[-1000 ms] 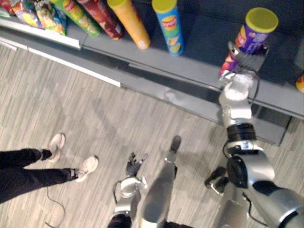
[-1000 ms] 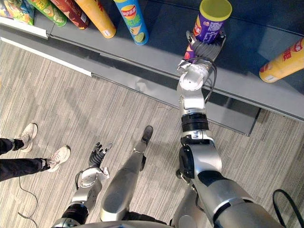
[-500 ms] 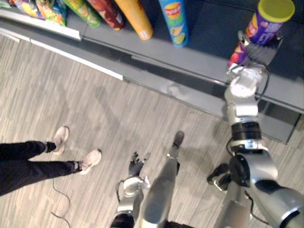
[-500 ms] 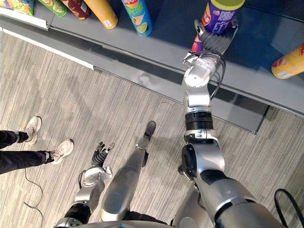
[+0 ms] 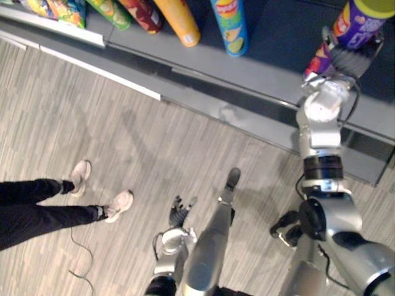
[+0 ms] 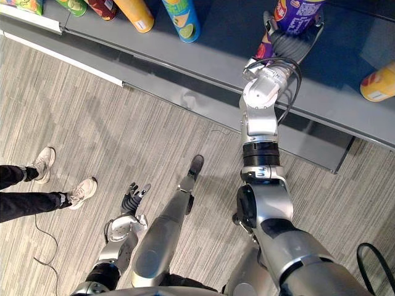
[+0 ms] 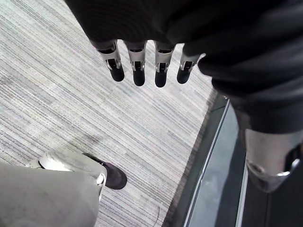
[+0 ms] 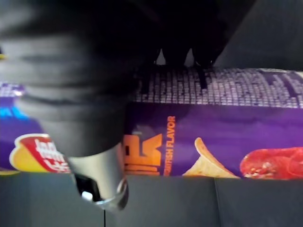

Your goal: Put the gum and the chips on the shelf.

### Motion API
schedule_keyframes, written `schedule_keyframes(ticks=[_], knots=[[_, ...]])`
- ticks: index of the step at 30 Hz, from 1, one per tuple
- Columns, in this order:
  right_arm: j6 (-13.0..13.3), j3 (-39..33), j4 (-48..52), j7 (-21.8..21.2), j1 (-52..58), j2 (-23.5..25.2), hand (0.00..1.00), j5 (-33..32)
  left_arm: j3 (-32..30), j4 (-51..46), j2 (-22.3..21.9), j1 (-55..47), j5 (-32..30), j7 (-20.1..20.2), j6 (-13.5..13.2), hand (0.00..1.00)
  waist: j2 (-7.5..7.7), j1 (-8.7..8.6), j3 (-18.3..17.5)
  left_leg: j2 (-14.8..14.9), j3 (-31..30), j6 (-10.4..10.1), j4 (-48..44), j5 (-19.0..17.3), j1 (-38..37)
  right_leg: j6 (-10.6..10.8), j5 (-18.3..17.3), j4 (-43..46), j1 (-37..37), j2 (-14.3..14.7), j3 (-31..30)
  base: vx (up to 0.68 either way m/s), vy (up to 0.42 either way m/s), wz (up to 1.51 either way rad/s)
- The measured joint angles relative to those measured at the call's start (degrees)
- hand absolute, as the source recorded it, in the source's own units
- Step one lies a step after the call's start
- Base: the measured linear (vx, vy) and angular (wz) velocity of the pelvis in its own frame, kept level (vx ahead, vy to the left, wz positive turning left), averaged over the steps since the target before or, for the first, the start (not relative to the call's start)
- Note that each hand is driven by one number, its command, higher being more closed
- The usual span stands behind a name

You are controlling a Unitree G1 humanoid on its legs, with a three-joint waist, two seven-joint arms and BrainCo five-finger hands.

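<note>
A purple chips can [image 5: 360, 28] with a yellow lid stands upright over the grey shelf [image 5: 259, 83], at its right part. My right hand [image 5: 349, 60] is wrapped round the can's lower half, fingers and thumb curled on it; up close the purple chips can [image 8: 213, 146] lies across my right hand [image 8: 94, 142]. Whether the can's base touches the shelf I cannot tell. My left hand [image 6: 133, 198] hangs low over the floor with its fingers [image 7: 138, 71] straight and nothing in them.
On the shelf to the left stand a blue can [image 5: 229, 26], an orange can [image 5: 179, 21], a red can [image 5: 141, 11] and a green one [image 5: 111, 11]. A yellow can [image 6: 378, 84] stands at the right. A person's legs and shoes [image 5: 74, 200] stand on the floor at left.
The view has slid down, so the shelf sits higher in the picture. My right hand stays shut on the purple can at the shelf. The person's feet have stayed put.
</note>
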State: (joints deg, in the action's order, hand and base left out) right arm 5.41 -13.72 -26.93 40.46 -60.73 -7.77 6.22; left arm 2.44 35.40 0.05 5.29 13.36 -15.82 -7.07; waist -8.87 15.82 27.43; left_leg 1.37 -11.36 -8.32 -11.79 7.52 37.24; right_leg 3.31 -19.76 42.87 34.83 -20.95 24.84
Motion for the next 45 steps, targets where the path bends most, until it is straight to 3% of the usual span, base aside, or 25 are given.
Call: schedule_keyframes(ticks=[12, 30, 31, 35, 45], knots=[[0.1, 0.8, 1.2, -1.9, 1.0, 4.2, 1.00, -0.1, -0.6, -1.6, -0.4, 0.0, 0.0, 0.5, 0.0, 0.00, 0.00, -0.14, 0.0, 0.4, 0.5, 0.0, -0.5, -0.2, 0.7, -0.1, 0.0, 0.2, 0.8, 0.2, -0.3, 0.03, -0.039, -0.02], [1.7, 3.1, 1.7, -2.3, 1.7, 4.2, 1.00, -0.1, -0.8, -2.2, -0.4, -0.1, 0.0, 1.0, 0.0, 0.00, 0.15, -1.36, 0.0, 0.7, 0.7, 0.0, -0.7, -0.3, 1.7, -0.1, 0.0, -0.2, 1.3, 0.4, 0.1, 0.03, -0.031, 0.00], [1.7, 3.1, 1.7, -2.3, 1.9, 4.2, 0.00, -0.1, -0.8, -2.2, -0.4, -0.1, 0.0, 1.0, 0.0, 0.00, 0.17, -1.38, -0.1, 0.7, 0.8, 0.0, -0.7, -0.3, 1.7, -0.1, 0.0, -0.2, 1.3, 0.4, 0.0, 0.03, -0.036, -0.03], [1.7, 4.3, 1.5, -2.5, 3.0, 4.4, 0.00, -0.1, -1.2, -2.2, -0.4, -0.1, 0.0, 1.0, 0.0, 0.00, 0.88, -1.39, -0.3, 1.2, 1.1, 0.0, -0.7, -0.3, 1.7, -0.1, 0.0, -0.2, 1.6, 0.8, -0.3, 0.03, -0.044, -0.06], [1.6, 5.2, 1.2, -3.6, 4.8, 4.8, 0.00, -0.1, -2.8, -2.1, -0.8, -0.1, 0.0, 1.0, 0.0, 0.00, 0.94, -1.62, -0.3, 1.5, 1.2, 0.0, -0.9, -0.3, 1.7, -0.1, 0.0, 0.0, 1.7, 1.1, -0.3, 0.01, -0.010, -0.01]])
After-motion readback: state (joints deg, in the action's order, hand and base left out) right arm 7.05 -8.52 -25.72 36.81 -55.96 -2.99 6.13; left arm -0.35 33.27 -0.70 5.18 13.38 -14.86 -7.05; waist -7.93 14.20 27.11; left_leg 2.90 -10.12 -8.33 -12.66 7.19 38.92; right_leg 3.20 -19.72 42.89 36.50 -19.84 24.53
